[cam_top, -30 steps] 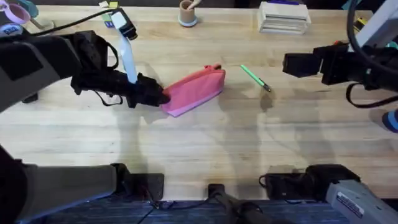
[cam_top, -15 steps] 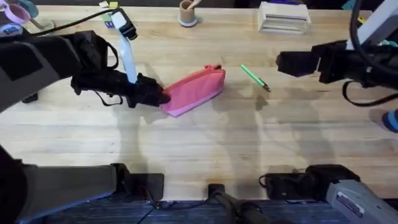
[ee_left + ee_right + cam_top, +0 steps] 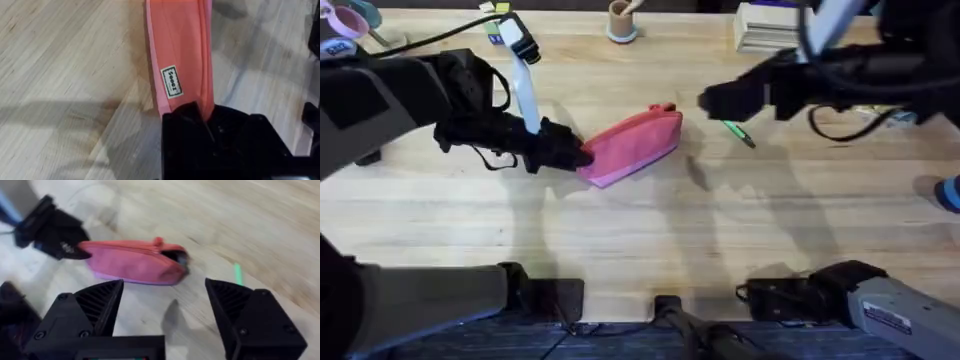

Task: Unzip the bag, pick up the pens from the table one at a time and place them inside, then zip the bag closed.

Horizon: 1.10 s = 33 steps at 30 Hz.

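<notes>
While the left end effector (image 3: 575,155) stays clamped on the bag's (image 3: 635,145) end on the bench (image 3: 640,230), the right end effector (image 3: 715,100), fingers wide, has swung over the green pen (image 3: 738,133).

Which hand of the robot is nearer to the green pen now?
The right hand. It hovers open just beside the green pen, on the bag's side of it. The left hand is farther away, shut on the far end of the bag.
</notes>
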### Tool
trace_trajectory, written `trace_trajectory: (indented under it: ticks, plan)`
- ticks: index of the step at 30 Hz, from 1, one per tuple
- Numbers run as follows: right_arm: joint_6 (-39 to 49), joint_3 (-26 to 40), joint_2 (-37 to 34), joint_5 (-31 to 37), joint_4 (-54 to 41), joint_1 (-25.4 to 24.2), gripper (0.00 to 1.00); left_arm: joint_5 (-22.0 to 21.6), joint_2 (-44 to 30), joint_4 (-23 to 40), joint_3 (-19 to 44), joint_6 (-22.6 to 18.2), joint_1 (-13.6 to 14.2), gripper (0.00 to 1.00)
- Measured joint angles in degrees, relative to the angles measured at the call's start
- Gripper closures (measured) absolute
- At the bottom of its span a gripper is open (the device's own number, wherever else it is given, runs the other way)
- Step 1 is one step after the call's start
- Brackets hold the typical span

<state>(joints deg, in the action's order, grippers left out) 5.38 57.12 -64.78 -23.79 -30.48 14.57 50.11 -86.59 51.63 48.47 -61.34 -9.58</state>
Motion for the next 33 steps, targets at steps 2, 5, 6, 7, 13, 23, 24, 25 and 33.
trace_trajectory:
  ticks: [2, 5, 6, 7, 13, 23, 24, 25, 33]
  plan:
    - [0.44, 1.26, -1.58, -0.08, 0.0, 2.55, 0.005, 0.0, 0.0, -0.02, 0.0, 0.02, 0.0, 0.957]
    - [0.89, 4.76, -5.25, -0.3, 0.02, 7.2, 0.005, 0.0, 0.0, -0.06, 0.0, 0.02, 0.0, 0.957]
    - [0.89, 5.26, -5.78, -0.28, 0.0, 7.54, 0.004, 0.0, 0.0, -0.06, 0.0, 0.02, 0.0, 0.957]
    - [0.86, 5.77, -6.29, -0.28, -0.01, 7.8, 0.005, 0.0, 0.0, -0.07, 0.0, 0.02, 0.0, 0.957]
    - [0.86, 9.23, -9.68, -0.28, 0.12, 8.15, 0.005, 0.0, 0.0, -0.24, 0.0, 0.02, 0.0, 0.957]
    - [0.86, 9.62, -15.26, -0.26, 0.11, 8.15, 0.004, -0.01, 0.0, -0.43, 0.0, 0.02, 0.0, 0.957]
    - [0.86, 9.61, -15.34, -0.26, 0.12, 8.15, 0.005, -0.02, 0.0, -0.46, -0.01, 0.02, 0.0, 0.957]
    - [0.89, 9.62, -15.34, -0.26, 0.13, 8.15, 0.004, -0.02, 0.0, -0.46, -0.02, 0.02, 0.0, 0.957]
    - [0.86, 9.62, -15.33, -0.27, 0.23, 8.15, 0.004, -0.02, 0.0, -0.52, -0.02, 0.02, 0.0, 0.957]
